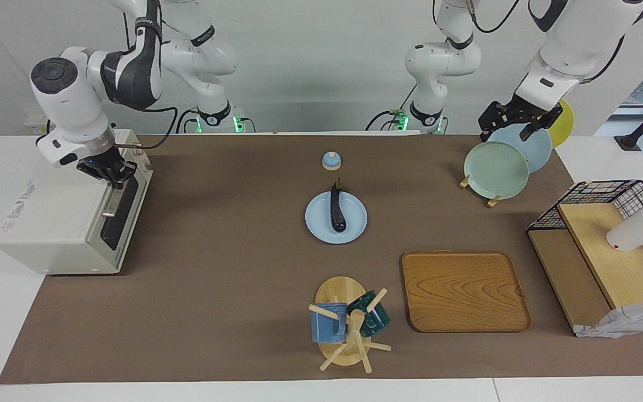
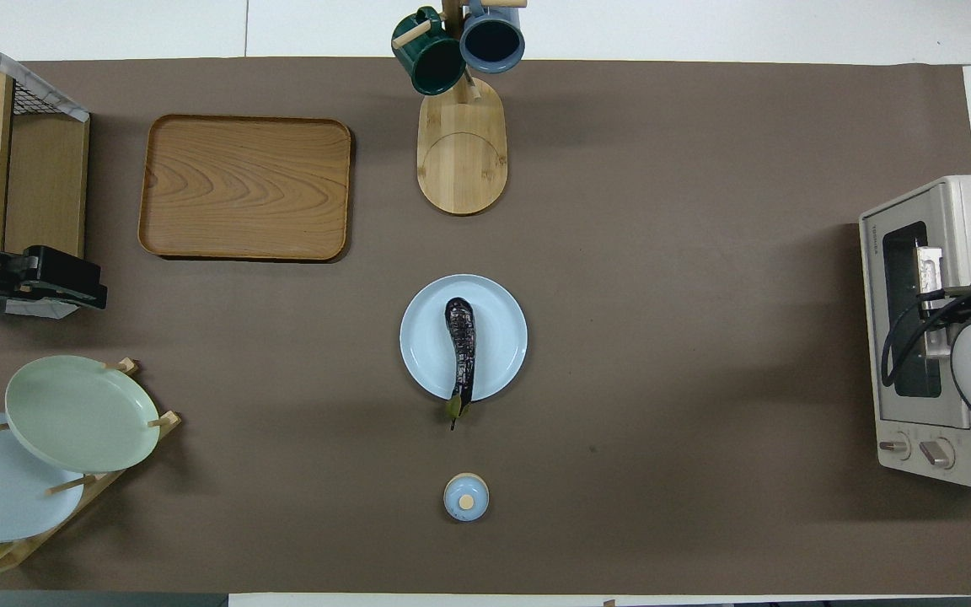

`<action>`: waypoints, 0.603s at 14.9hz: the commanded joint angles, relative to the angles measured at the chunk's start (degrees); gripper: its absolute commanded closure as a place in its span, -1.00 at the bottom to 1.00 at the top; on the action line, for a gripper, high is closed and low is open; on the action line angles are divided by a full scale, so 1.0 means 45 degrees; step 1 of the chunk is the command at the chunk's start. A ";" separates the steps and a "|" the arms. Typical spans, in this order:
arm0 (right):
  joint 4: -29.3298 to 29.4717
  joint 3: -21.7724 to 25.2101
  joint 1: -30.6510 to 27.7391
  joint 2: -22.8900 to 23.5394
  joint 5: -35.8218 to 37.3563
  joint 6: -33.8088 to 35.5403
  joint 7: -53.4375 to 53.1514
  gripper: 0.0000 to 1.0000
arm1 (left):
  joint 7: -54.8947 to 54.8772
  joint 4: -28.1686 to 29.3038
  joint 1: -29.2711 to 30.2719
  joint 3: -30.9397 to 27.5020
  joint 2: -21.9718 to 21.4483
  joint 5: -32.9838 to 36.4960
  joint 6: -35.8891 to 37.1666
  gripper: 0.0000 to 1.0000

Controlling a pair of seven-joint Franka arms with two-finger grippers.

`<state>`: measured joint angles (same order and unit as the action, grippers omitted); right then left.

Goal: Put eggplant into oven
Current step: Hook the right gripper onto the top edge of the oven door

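Counter [image 1: 215, 279]: carrying everything on a brown mat.
Oven [image 1: 70, 223]: sitting at the right arm's end of the counter, door looking closed.
Wooden tray [image 1: 465, 291]: lying toward the left arm's end.
Plate [image 1: 355, 223]: resting mid-counter — holding the eggplant.
Right end effector [image 1: 110, 174]: pressing at the oven's door handle [image 2: 934, 314], fingertips closed together.
Left end effector [image 1: 514, 124]: hanging over the plate rack [image 2: 72, 438], fingers spread wide, holding nothing.
Eggplant [image 1: 336, 207]: lying on the plate — stem pointing toward the robots.
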<state>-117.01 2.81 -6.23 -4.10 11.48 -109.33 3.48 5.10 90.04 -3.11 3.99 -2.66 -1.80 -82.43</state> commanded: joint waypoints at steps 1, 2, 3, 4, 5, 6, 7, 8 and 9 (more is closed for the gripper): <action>-0.0717 -0.0078 0.0328 0.0266 -0.0031 -0.1075 -0.0519 1.00 | -0.0332 -0.0341 0.0105 -0.0028 0.0045 -0.0009 0.0368 -1.00; -0.0697 -0.0078 0.0427 0.0421 -0.0071 -0.1231 -0.0732 1.00 | -0.0488 -0.0282 0.0241 -0.0009 0.0044 -0.0029 0.0368 -1.00; -0.0717 -0.0078 0.0447 0.0481 -0.0091 -0.1465 -0.0793 1.00 | -0.0547 -0.0243 0.0455 0.0049 0.0025 -0.0029 0.0349 -1.00; -0.0736 -0.0078 0.0544 0.0578 -0.0129 -0.1699 -0.0813 1.00 | -0.0645 -0.0242 0.0515 0.0050 0.0025 -0.0029 0.0329 -1.00; -0.0736 -0.0078 0.0796 0.0811 -0.0343 -0.1972 -0.0813 1.00 | -0.0684 -0.0242 0.0516 0.0050 0.0025 -0.0029 0.0310 -1.00; -0.0756 -0.0078 0.0837 0.1084 -0.0519 -0.2361 -0.0832 1.00 | -0.0685 -0.0242 0.0496 0.0050 0.0044 -0.0029 0.0310 -1.00; -0.0775 -0.0078 0.0857 0.1416 -0.0636 -0.2829 -0.0929 1.00 | -0.0665 -0.0281 0.0496 0.0050 0.0064 -0.0029 0.0329 -1.00; -0.0872 -0.0097 0.0857 0.1632 -0.0696 -0.3356 -0.0949 1.00 | -0.0665 -0.0339 0.0496 0.0050 0.0103 -0.0048 0.0329 -1.00; -0.1008 -0.0117 0.0935 0.1711 -0.0696 -0.3826 -0.0949 1.00 | -0.0646 -0.0398 0.0438 0.0030 0.0122 -0.0029 0.0329 -1.00</action>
<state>-121.08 1.71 -0.58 -2.50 6.93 -115.99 -0.73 3.01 89.57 -1.35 3.97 -2.61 -1.80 -82.18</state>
